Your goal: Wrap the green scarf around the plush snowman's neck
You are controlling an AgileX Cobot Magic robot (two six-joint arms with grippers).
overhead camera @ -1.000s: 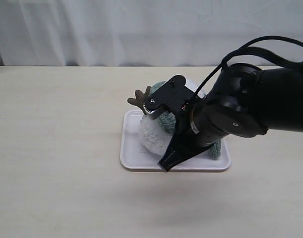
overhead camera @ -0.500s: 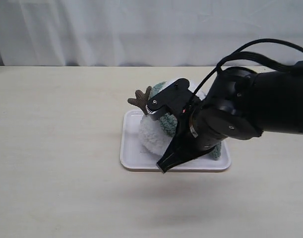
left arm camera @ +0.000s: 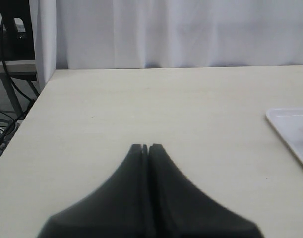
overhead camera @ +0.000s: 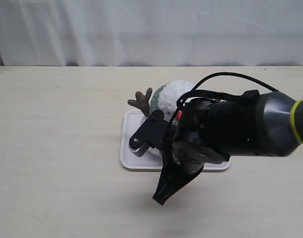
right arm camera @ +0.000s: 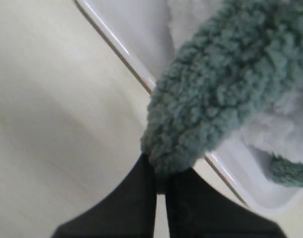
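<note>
The plush snowman [overhead camera: 175, 93] lies on the white tray [overhead camera: 125, 153], mostly hidden behind my right arm; its white fluff and one brown twig arm [overhead camera: 140, 101] show. A bit of the green scarf [overhead camera: 156, 94] shows by its neck. My right gripper [overhead camera: 160, 198] hangs over the table in front of the tray. In the right wrist view the right gripper [right arm camera: 161, 171] is shut on the rounded end of the green scarf [right arm camera: 220, 94], which stretches back over the tray rim [right arm camera: 121, 54] to the snowman's fluff [right arm camera: 282, 124]. My left gripper [left arm camera: 145, 147] is shut and holds nothing.
A white curtain [overhead camera: 151, 29] hangs behind the table's far edge. In the left wrist view a corner of the tray [left arm camera: 290, 129] lies far to one side, and the table edge with a rack and cables [left arm camera: 12, 59] beyond it.
My right arm has swung from above the snowman toward the table's front, past the tray's near rim, drawing the scarf end along with it.
</note>
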